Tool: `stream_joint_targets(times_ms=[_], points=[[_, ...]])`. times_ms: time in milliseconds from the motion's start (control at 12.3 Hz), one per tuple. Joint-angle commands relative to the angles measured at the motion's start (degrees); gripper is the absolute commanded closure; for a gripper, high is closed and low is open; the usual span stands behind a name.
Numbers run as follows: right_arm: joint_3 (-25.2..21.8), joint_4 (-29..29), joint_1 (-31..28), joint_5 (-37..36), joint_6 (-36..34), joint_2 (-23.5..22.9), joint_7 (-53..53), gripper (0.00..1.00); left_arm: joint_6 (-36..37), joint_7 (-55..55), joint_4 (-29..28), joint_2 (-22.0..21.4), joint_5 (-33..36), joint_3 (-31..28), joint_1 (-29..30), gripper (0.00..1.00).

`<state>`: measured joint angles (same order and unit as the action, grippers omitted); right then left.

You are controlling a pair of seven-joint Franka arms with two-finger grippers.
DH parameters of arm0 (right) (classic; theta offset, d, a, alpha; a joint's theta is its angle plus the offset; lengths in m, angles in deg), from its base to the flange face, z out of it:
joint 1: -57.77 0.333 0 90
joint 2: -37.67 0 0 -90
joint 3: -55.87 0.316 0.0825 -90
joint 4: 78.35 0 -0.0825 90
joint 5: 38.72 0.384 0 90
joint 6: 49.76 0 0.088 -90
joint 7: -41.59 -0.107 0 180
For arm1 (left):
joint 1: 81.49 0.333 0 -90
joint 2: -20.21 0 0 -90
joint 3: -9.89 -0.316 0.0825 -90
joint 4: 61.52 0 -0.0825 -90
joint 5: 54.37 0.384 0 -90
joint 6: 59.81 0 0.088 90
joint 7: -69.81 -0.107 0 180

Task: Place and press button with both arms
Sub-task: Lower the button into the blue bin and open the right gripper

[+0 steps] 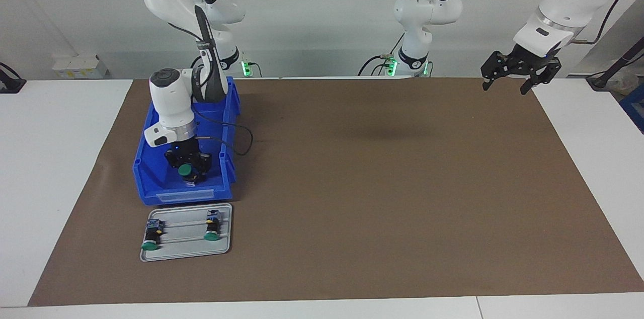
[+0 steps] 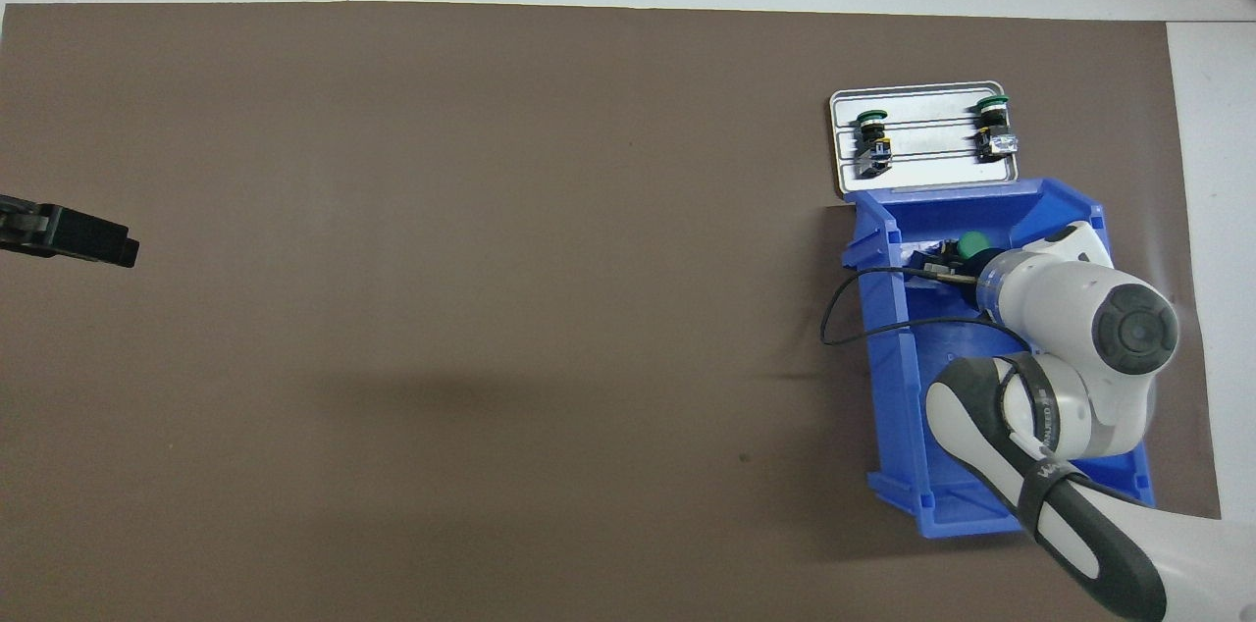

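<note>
Brown mat (image 1: 352, 183) on the white table (image 1: 50, 183), carrying all items.

Risk: we judge the blue bin (image 1: 151, 178), at the mat's edge toward the right arm's end, the main hazard; its walls crowd the right gripper (image 1: 188, 170), and the button (image 1: 185, 170) could slip or snag on the rim. We cannot tell whether the fingers are clamped on it or apart.

Right arm (image 1: 171, 102): bent steeply down, wrist vertical, gripper inside the bin at the green cap.

Left arm (image 1: 568, 2): waiting, left gripper (image 1: 505, 85) raised over the mat's edge, fingers apart, empty.

Grey tray (image 1: 224, 248): touching the bin's front, holding two buttons (image 1: 151, 236).
</note>
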<state>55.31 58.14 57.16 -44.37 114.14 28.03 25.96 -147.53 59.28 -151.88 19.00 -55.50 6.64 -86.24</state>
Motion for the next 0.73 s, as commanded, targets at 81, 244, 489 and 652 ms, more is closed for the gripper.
stream_joint_targets(times_ms=[81,244,489,652], points=[[0.47,-0.08,-0.09,1.08,-0.06,1.64,-0.19,0.08,-0.52,-0.01,-2.02,-1.77,1.05,0.62,0.79,0.00],[0.47,-1.30,-0.09,1.08,-4.79,4.18,-0.01,0.07,-0.52,-0.01,-2.02,-1.77,1.05,0.62,0.79,0.00],[0.64,-5.08,-0.09,1.08,-16.82,9.10,0.34,0.07,-0.52,-0.01,-2.02,-1.77,1.05,0.62,0.79,0.00],[0.73,-9.11,-0.09,1.08,-26.65,12.79,0.43,0.07,-0.52,-0.01,-2.02,-1.77,1.05,0.62,0.79,0.00]])
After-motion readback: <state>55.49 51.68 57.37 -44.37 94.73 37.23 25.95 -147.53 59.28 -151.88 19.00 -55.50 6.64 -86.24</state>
